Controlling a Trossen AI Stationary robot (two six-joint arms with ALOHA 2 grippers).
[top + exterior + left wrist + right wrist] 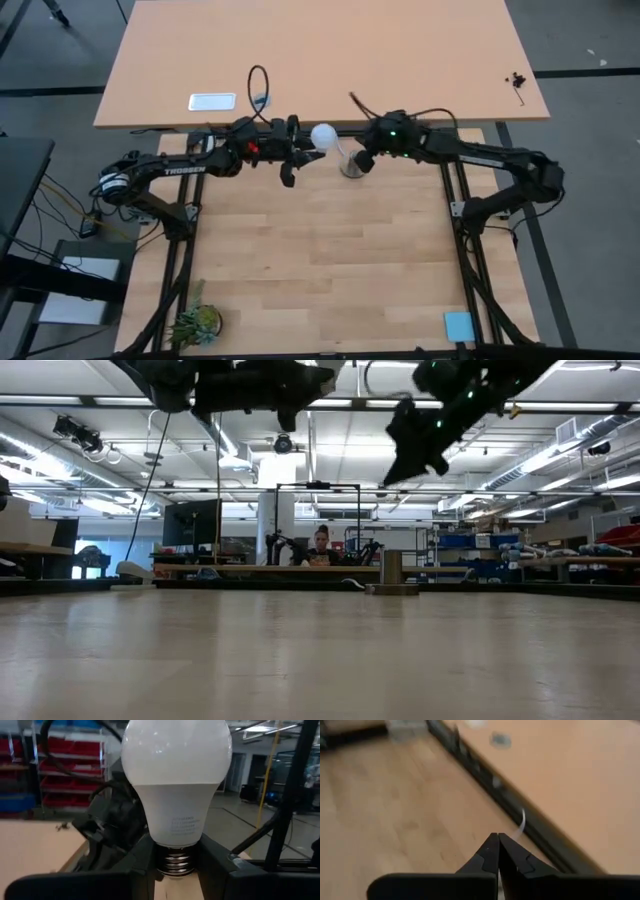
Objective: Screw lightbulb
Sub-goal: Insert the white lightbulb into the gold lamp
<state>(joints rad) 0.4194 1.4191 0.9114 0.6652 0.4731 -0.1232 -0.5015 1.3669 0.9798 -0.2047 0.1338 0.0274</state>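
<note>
Just above the middle of the high view, your left gripper (303, 157) grasps the lightbulb (323, 137), whose white globe pokes out toward the right past the dark fingers. In the left wrist view you see the grip plainly: the two fingers (137, 860) press against the bulb's neck on either side, right where the white body narrows into the metal screw thread, and the lightbulb (175, 780) fills the centre of that picture with its round end pointing up.

Just to the right of the bulb in the high view sits the grey socket (351, 163), with your right gripper (362, 160) directly beside it at centre frame; you cannot tell from above whether it touches the socket. Your right gripper (498, 845) is clenched with nothing between the tips, as the right wrist view shows: the two dark fingers meet in a closed point over the wooden table (380, 810).

In the low view both arms hang along the top edge of the frame, the left gripper (290, 395) at upper centre and the right gripper (415, 455) to its right, both well above the tabletop.
</note>
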